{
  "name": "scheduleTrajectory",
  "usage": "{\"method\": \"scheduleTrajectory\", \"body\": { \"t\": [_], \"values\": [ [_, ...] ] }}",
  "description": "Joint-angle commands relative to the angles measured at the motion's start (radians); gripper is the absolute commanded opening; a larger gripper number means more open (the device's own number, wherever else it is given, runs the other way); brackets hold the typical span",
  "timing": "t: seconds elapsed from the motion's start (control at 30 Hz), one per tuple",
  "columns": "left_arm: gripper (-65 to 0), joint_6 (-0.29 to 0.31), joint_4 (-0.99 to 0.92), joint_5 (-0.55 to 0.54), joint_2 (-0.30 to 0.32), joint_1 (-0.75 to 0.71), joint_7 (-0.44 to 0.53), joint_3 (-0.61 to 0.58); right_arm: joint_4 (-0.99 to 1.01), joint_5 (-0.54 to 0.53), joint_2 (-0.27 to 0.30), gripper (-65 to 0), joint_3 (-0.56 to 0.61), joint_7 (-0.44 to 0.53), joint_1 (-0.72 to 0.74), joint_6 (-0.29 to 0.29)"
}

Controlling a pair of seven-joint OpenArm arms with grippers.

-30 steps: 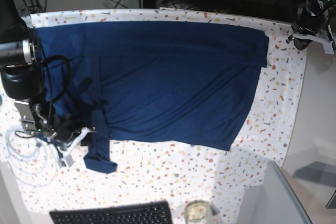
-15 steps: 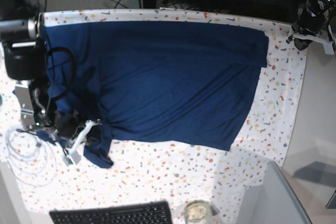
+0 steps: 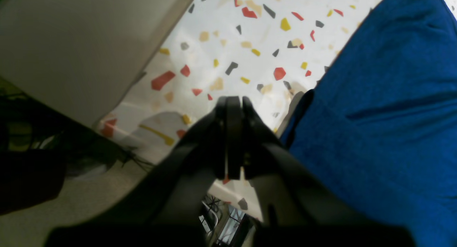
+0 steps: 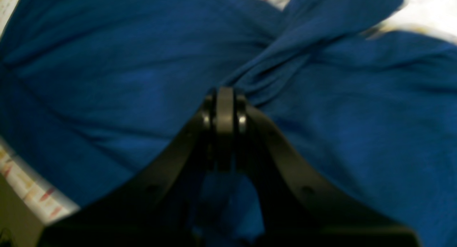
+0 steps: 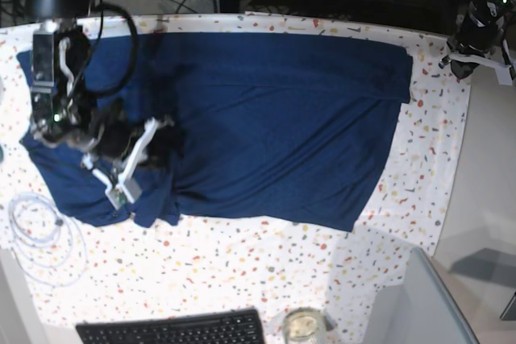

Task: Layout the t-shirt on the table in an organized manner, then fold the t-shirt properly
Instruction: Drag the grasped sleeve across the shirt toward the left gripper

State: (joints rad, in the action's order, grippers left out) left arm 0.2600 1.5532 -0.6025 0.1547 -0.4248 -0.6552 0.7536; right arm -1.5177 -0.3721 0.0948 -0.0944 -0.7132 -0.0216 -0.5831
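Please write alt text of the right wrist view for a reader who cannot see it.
The shut right pincer pinches a twisted fold of the dark blue t-shirt, which fills nearly the whole blurred picture. Small parts of the speckled table show at the corners.

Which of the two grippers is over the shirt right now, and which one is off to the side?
The right gripper is over the t-shirt, shut on a bunched fold. The left gripper is shut with nothing in it, hanging beside the shirt's edge over the speckled table.

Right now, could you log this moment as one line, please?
right gripper: shut on t-shirt | left gripper: shut, empty | table
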Motion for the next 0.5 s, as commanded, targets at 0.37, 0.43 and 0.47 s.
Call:
{"method": "scheduleTrajectory", "body": {
  "t": [0.37,0.43,0.47],
  "values": [
    [-65.0,0.000,0.014,-0.007,0.018,-0.003,0.019,0.011,-0.086,-0.101,-0.034,-65.0,0.164,0.034,-0.202,-0.002],
    [-65.0,0.000,0.014,-0.007,0.018,-0.003,0.019,0.011,-0.086,-0.101,-0.034,-64.7,0.178,0.033,-0.205,-0.002],
    [-65.0,0.000,0.014,-0.007,0.018,-0.003,0.019,0.011,-0.086,-0.101,-0.034,-64.7,0.180,0.028,-0.205,-0.002]
  ]
}}
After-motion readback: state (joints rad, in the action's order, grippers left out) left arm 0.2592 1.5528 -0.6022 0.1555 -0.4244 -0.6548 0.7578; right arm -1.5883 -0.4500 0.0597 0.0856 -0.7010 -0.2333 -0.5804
